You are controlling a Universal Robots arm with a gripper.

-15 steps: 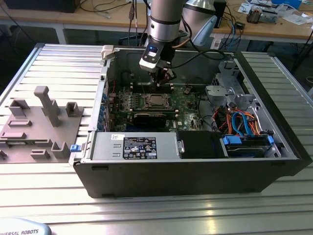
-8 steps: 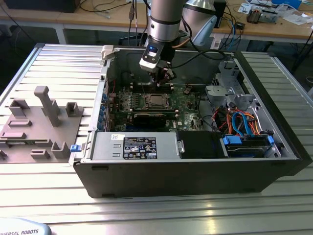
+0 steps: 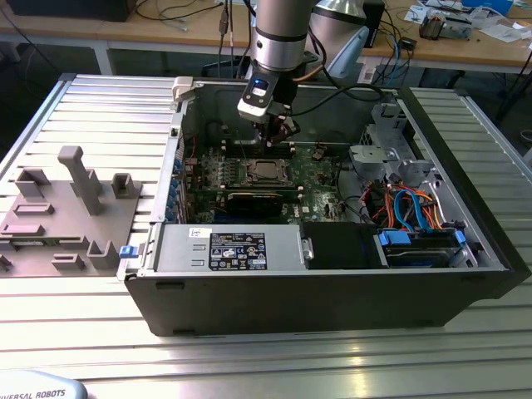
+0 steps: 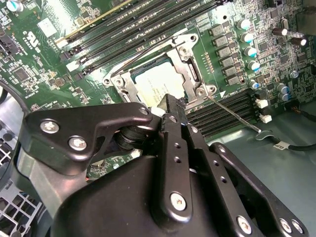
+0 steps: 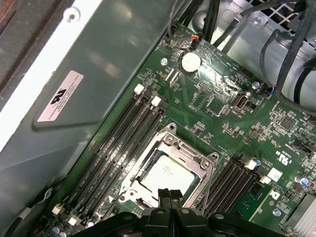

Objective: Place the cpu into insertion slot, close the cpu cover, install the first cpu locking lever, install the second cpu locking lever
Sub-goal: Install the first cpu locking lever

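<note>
- Far left in the exterior view, a grey tray (image 3: 116, 218) lies beside the open case (image 3: 332, 291).
- Mid-frame, the gripper (image 3: 280, 133) hangs low over the slot (image 3: 266, 172) on the green board (image 3: 324, 179).
- Its fingers (image 5: 164, 195) are pressed together, gripping nothing, tips just above the cover (image 5: 192, 150).
- That cover lies flat around the cpu (image 5: 165, 175), seated in the slot.
- One wire lever (image 4: 232, 114) juts free.
- Blue cables (image 3: 407, 204) sit at the right.

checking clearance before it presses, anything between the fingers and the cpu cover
Nothing visible does. The shut fingers sit right above the edge of the cover, which lies flat around the cpu, with open space between them.
</note>
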